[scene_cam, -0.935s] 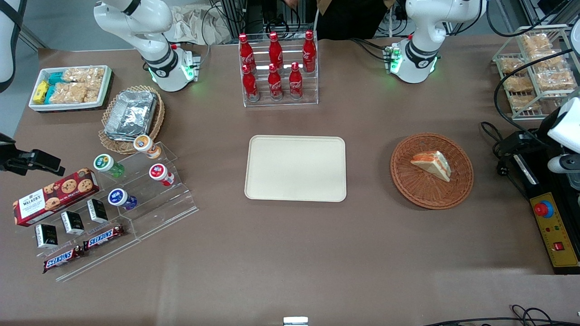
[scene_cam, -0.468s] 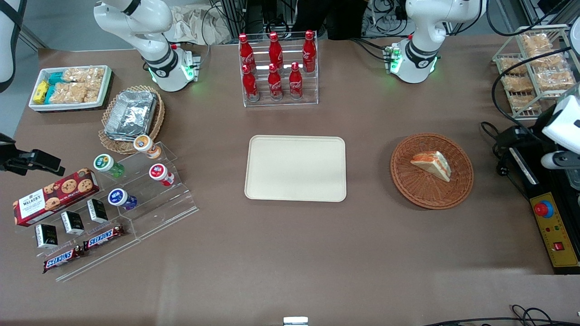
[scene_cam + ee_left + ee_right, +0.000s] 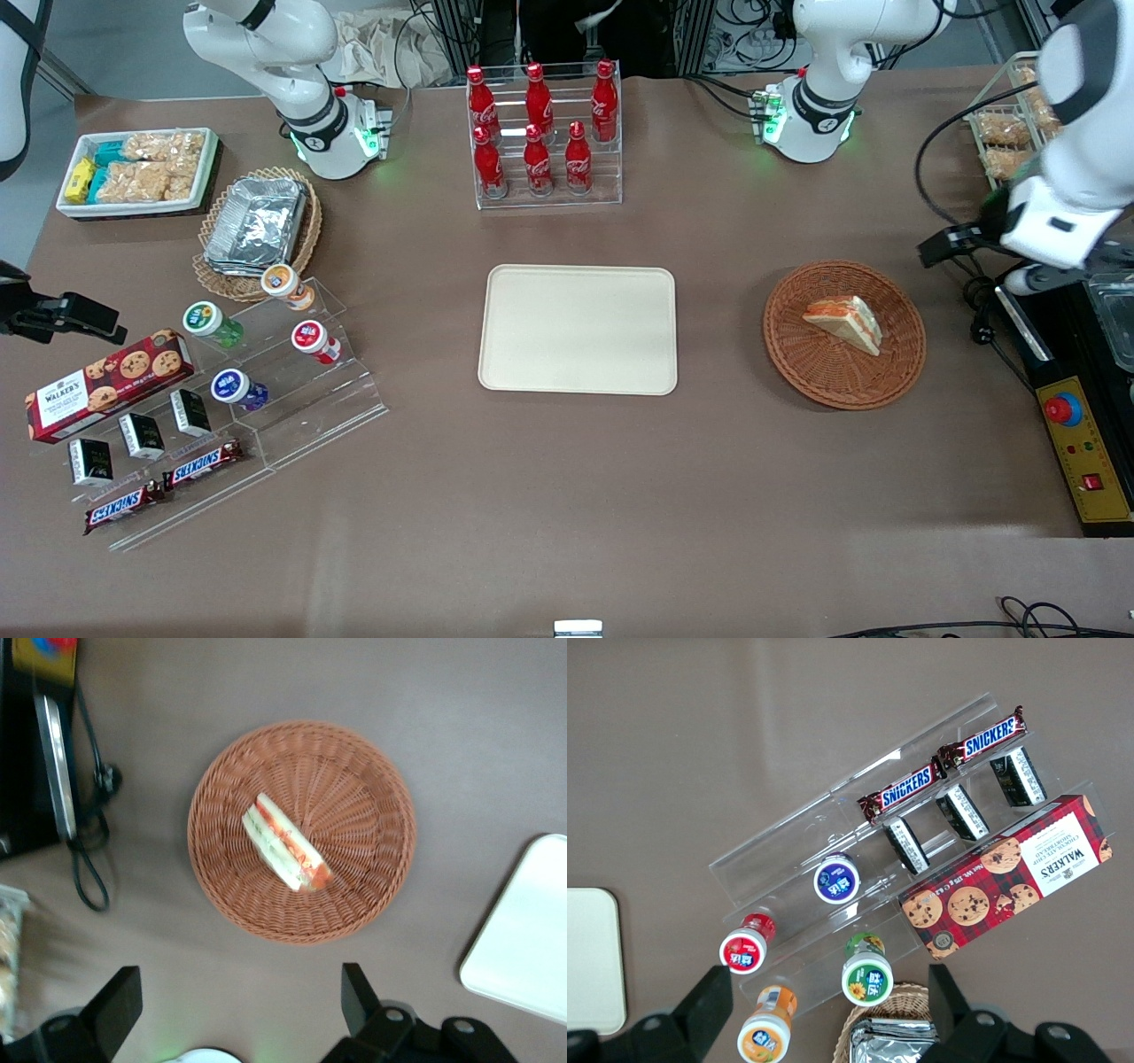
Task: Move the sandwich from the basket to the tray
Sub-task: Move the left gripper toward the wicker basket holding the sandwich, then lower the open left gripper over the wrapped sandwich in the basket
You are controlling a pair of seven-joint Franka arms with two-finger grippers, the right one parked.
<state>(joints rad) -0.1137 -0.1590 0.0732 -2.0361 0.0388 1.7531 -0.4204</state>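
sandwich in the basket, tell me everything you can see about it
The sandwich is a small triangular wedge of pale white bread with orange-red and green filling showing along its cut edge. It looks whole and lies inside the round reddish-brown wicker basket, a little off the basket's middle; nothing else touches it. The basket sits beside the cream tray, toward the working arm's end of the table. The left arm's hand hovers above the table beside the basket, fingers open, not touching the sandwich.
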